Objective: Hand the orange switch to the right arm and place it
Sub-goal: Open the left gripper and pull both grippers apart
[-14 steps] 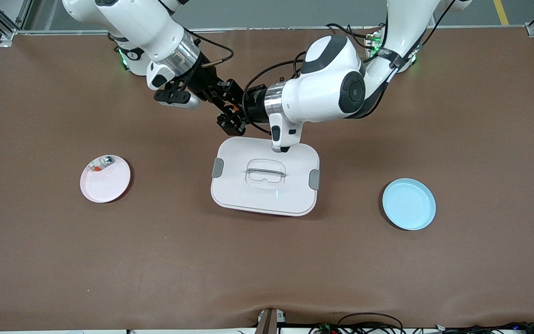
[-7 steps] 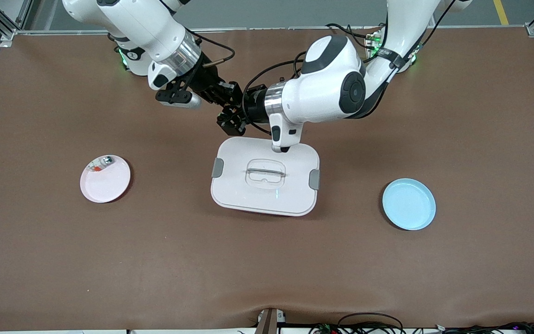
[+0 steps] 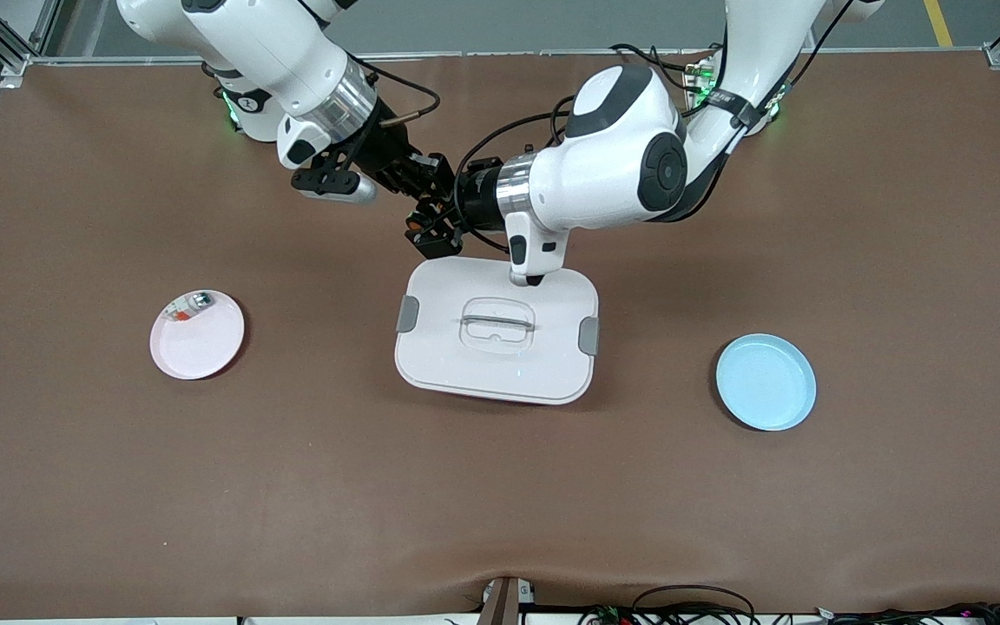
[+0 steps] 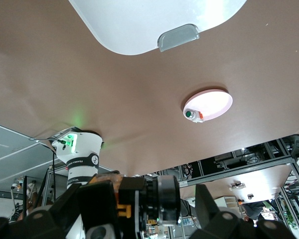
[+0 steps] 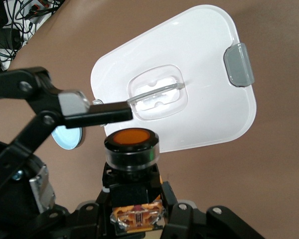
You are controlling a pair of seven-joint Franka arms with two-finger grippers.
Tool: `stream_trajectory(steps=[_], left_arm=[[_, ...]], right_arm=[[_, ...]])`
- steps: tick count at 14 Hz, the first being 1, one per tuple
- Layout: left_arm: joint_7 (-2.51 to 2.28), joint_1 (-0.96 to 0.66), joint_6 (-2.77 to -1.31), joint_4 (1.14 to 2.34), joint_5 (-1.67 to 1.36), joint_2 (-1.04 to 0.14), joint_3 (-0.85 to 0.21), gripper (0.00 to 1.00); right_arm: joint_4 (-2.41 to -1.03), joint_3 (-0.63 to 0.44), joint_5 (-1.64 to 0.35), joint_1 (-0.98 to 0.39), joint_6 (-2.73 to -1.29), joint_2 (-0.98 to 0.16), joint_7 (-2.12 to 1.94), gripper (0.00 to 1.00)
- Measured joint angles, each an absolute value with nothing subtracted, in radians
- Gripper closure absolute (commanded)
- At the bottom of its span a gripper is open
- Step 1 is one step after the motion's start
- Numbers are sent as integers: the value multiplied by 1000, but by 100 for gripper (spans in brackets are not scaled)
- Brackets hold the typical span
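Handover: my right gripper clamps the switch; my left gripper stands open. Withdraw left straight back, then carry to the pink plate.

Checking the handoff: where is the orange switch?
The orange switch sits clamped in the right pincer, in the air beside the open left pincer, above the white lidded box.

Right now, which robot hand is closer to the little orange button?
Right. The right gripper is shut on the orange switch, above the white lid. The left gripper is open right beside it.
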State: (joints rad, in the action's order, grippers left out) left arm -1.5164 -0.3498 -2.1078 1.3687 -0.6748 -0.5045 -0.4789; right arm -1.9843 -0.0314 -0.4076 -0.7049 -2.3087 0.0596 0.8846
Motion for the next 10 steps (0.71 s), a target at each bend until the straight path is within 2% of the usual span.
stream_trajectory(steps=[3,7,10], left_arm=[[-1516,-346,-2109,1360,-638,-499,-468,0],[-1516,-320,-2109,1352,-523,-456,-428,0],[-1515,-280,-2055,1349,-353,-419,-397,0]], right_arm=[[-1956,-39,-407,-703,-2264,60,885,100],[-1842,-53,-407,-668,-2029,62,864,100],[-1784,-55,-406,-632,-1860,64,697,98]])
